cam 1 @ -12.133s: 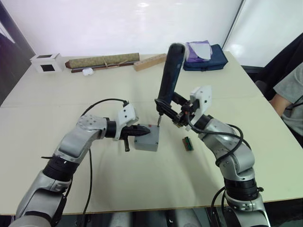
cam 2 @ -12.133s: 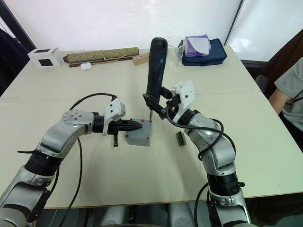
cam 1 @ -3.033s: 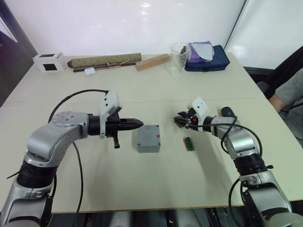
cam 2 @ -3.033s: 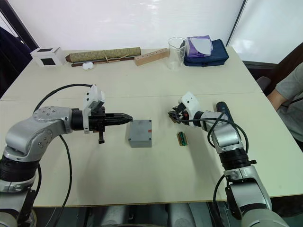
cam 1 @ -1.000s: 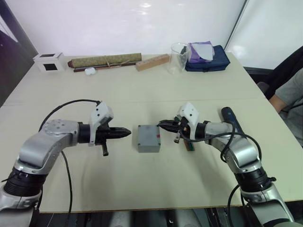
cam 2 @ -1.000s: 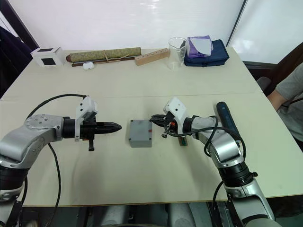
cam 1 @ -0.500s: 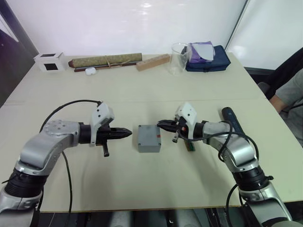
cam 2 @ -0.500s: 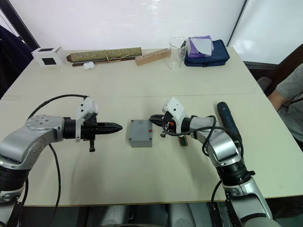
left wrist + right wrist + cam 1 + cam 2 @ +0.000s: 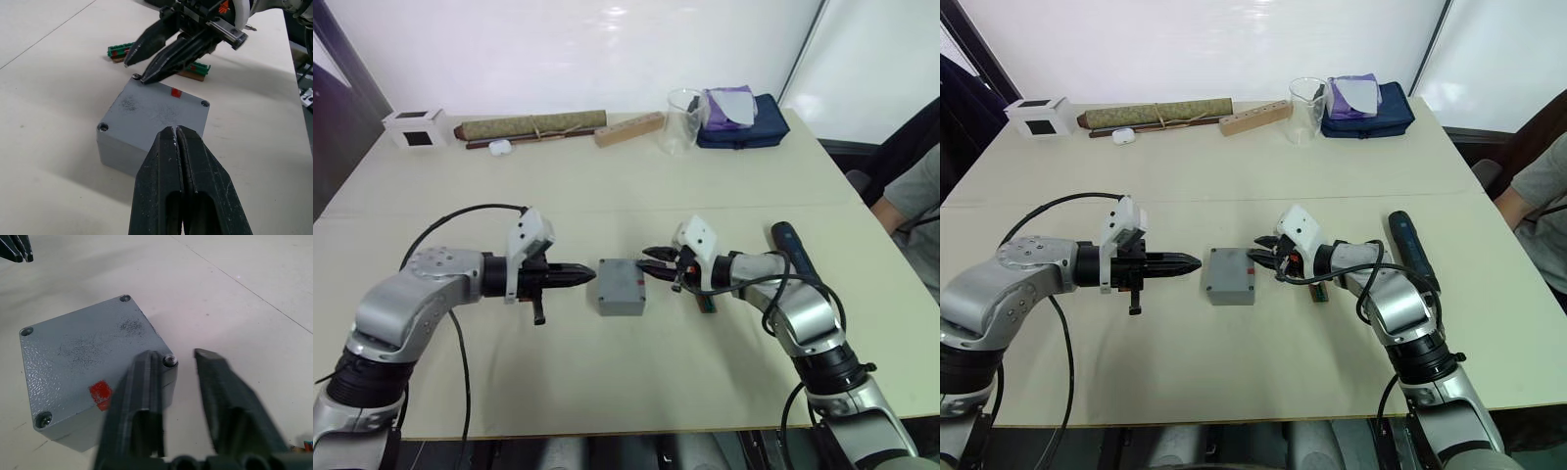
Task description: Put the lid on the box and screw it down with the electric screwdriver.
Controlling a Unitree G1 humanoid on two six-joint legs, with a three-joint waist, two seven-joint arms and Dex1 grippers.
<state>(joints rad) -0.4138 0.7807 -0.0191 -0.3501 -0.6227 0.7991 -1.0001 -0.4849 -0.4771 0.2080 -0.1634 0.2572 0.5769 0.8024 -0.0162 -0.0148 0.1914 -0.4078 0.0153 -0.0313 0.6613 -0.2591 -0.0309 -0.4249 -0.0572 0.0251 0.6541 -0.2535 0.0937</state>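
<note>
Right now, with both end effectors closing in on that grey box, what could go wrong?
The right end effector is open, with one finger over the lid corner by a screw; pressing there could shove the loose box. The shut left end effector points at the opposite side and might push it instead of steadying it. The electric screwdriver lies beside the right forearm, where a swing could knock it.
</note>
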